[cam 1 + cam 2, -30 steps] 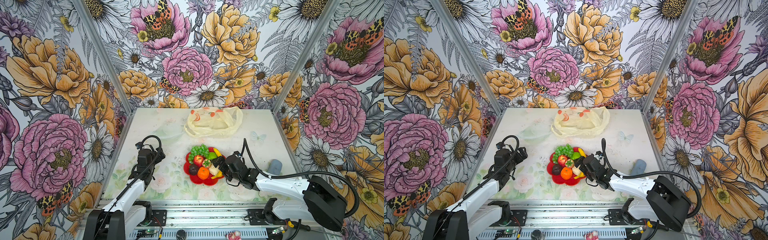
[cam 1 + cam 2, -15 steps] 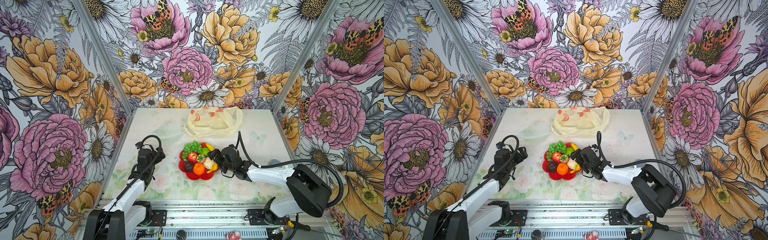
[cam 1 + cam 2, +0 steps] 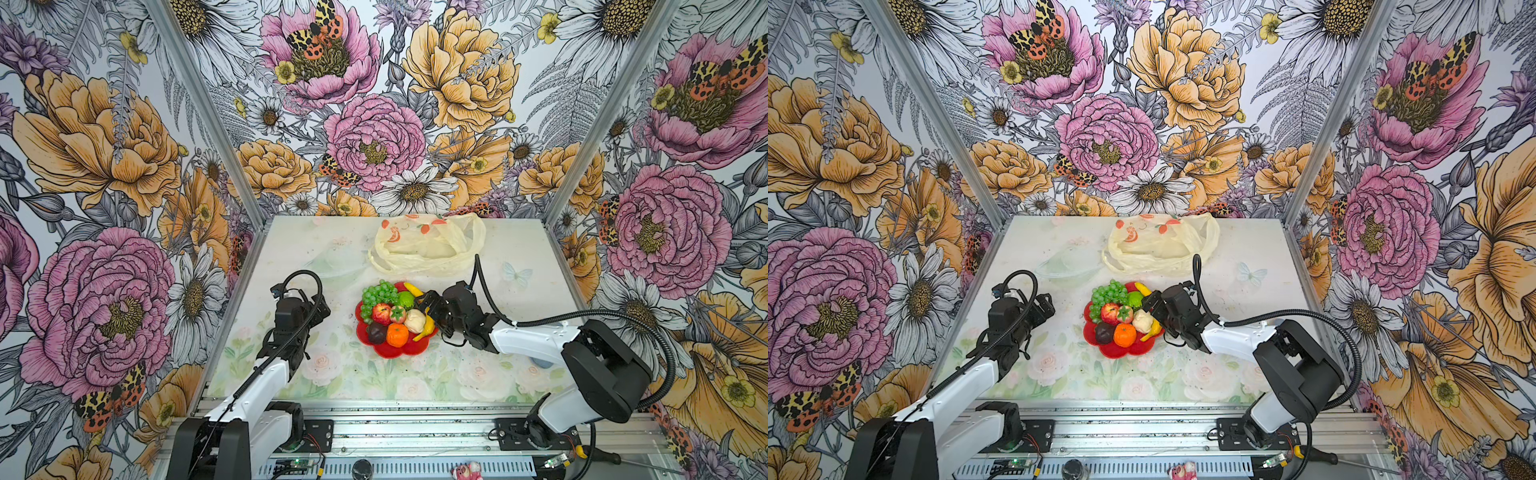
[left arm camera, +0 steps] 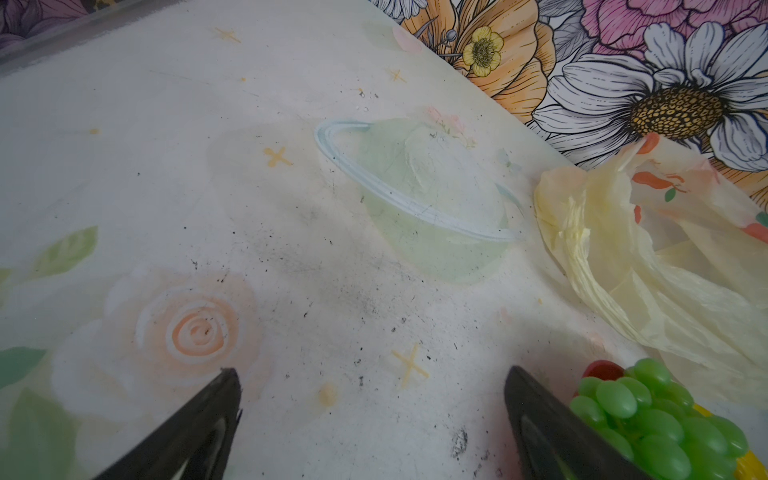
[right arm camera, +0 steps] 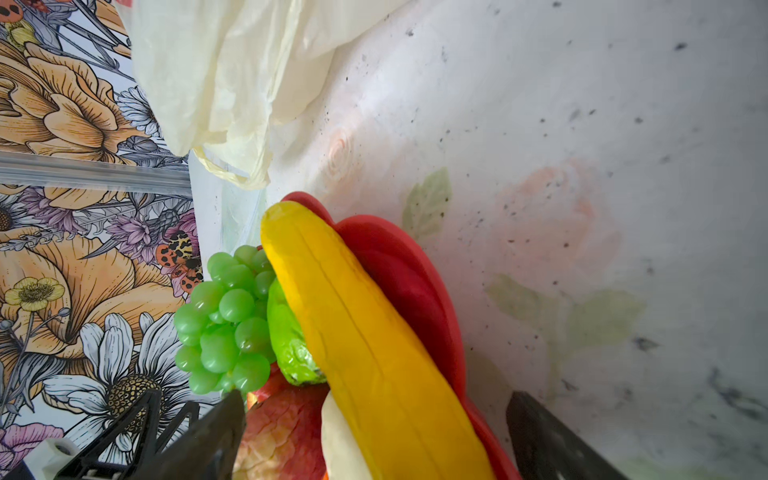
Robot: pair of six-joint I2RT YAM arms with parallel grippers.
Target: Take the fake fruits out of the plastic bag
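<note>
Seen from above, the fake fruits (image 3: 392,316) sit heaped on a red plate (image 3: 390,353) at the middle of the desk (image 3: 478,374). They are already outside the plastic bag (image 3: 428,249), which lies slack at the plate's twelve o'clock; I cannot tell if anything remains inside. My right pincer (image 3: 426,311), spread wide, is nearer, at the plate's three o'clock, straddling the banana (image 5: 365,340), whose length runs roughly twelve to six. The left pincer (image 4: 372,374), also spread, hovers empty at nine o'clock.

We see a pale-yellow bag (image 3: 428,249) with orange-red motifs. The plate (image 3: 395,352) is red; the grapes (image 3: 376,295) are green, the banana (image 5: 365,332) yellow.
</note>
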